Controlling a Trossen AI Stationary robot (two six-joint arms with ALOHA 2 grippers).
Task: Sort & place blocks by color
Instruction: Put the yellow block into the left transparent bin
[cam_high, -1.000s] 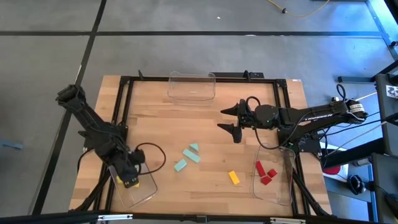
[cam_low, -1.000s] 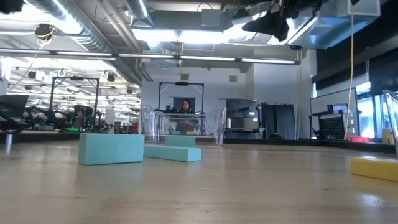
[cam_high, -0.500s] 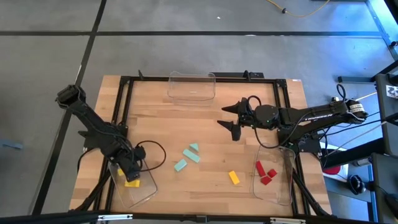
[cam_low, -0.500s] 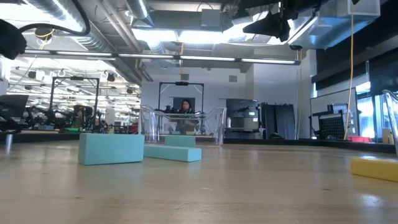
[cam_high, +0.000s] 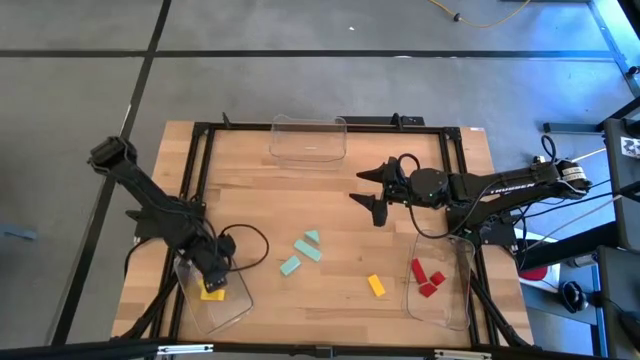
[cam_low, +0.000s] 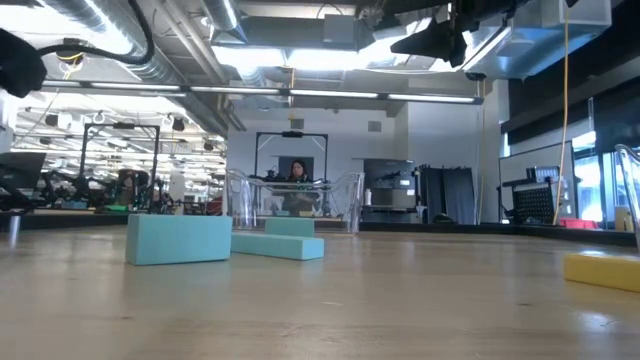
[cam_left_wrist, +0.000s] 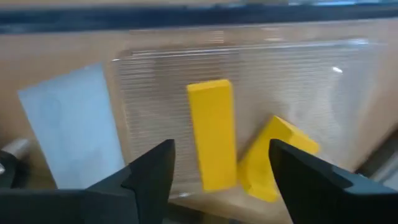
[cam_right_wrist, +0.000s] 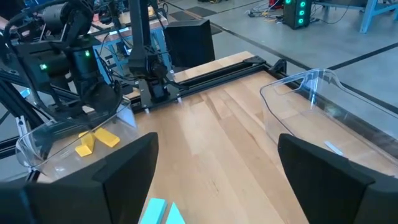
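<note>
My left gripper (cam_high: 213, 272) hangs open over the clear bin (cam_high: 228, 308) at the table's near left, fingers pointing down. Below it two yellow blocks lie on the bin's floor: a bar (cam_left_wrist: 212, 130) and a tilted block (cam_left_wrist: 273, 158) leaning beside it, and neither finger touches them. My right gripper (cam_high: 372, 190) hovers open above the table's middle right, holding nothing. Three mint-green blocks (cam_high: 308, 245) (cam_high: 290, 265) and one yellow block (cam_high: 376, 285) lie flat on the wood. Red blocks (cam_high: 428, 277) lie in the right bin (cam_high: 455, 300).
A third clear bin (cam_high: 308, 138) stands at the far edge, with nothing in it. A black frame (cam_high: 200, 160) runs round the tabletop. Bare wood lies between the mint-green blocks and the far bin. A black cable (cam_high: 250, 240) loops beside the left bin.
My left gripper has come down a little over the left bin. The yellow bar that showed at its fingertips now lies free on the bin's floor beside the other yellow block. My right arm has kept still.
</note>
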